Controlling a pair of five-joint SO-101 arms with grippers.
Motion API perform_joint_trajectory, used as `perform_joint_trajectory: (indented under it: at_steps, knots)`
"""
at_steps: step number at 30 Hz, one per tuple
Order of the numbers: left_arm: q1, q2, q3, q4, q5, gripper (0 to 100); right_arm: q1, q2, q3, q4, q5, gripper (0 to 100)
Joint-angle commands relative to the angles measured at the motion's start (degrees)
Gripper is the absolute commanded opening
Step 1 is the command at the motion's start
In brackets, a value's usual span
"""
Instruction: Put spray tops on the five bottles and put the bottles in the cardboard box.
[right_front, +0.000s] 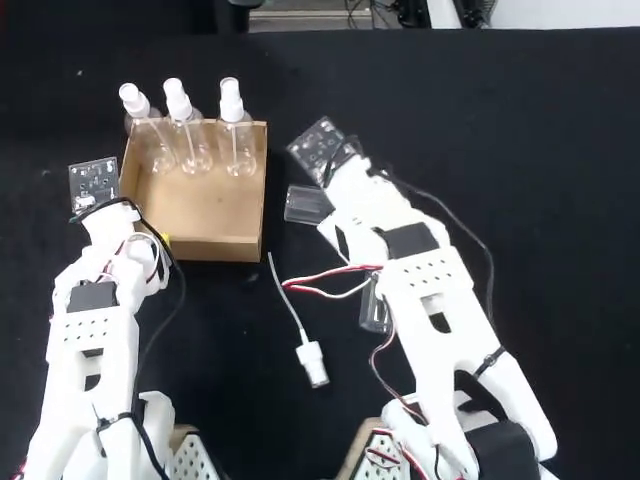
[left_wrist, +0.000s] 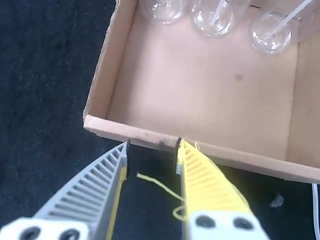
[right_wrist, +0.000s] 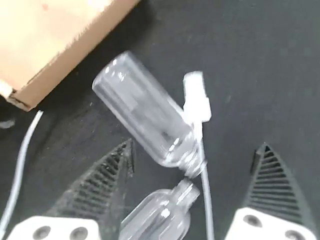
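Note:
The cardboard box (right_front: 245, 190) holds three clear bottles with spray tops (right_front: 185, 135) along its far wall. My left gripper (left_wrist: 152, 145) is part open, its tips at the box's near wall (left_wrist: 150, 137); it sits at the near left corner (right_front: 150, 238). My right gripper (right_wrist: 197, 145) is open over a capless bottle (right_wrist: 145, 122) lying right of the box (right_front: 300, 205). A second capless bottle (right_wrist: 160, 215) lies neck to neck with it. A loose spray top (right_wrist: 197, 100) with its tube lies beside them. Another spray top (right_front: 312, 358) lies on the table nearer the arms.
The table is covered in black cloth (right_front: 520, 150), with open room at the right and far side. Red and white cables (right_front: 330, 280) hang from the right arm over the mat. A yellow thread (left_wrist: 160, 187) dangles between the left fingers.

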Motion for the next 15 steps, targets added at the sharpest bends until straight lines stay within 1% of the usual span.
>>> perform_joint_trajectory:
  at_steps: [1,5,10,12,15]
  knots:
    - [-0.9,-0.4,-0.2,-0.8,0.5,15,-1.0,2.7,1.2,-6.4,4.2,34.0]
    - [-1.0,-1.1,-1.6,0.9,0.5,15,-0.7,8.0,1.9,-10.5,4.4,34.0]
    - [-1.0,-9.5,-5.7,9.4,0.5,15,-0.9,11.6,1.8,-12.9,3.9,34.0]
    - [-2.1,-14.0,-5.6,10.1,0.1,16,-0.9,12.4,2.1,-14.2,2.8,34.0]
    - [-6.6,-18.5,-4.9,7.6,0.1,16,-0.7,14.0,1.9,-14.7,3.2,34.0]
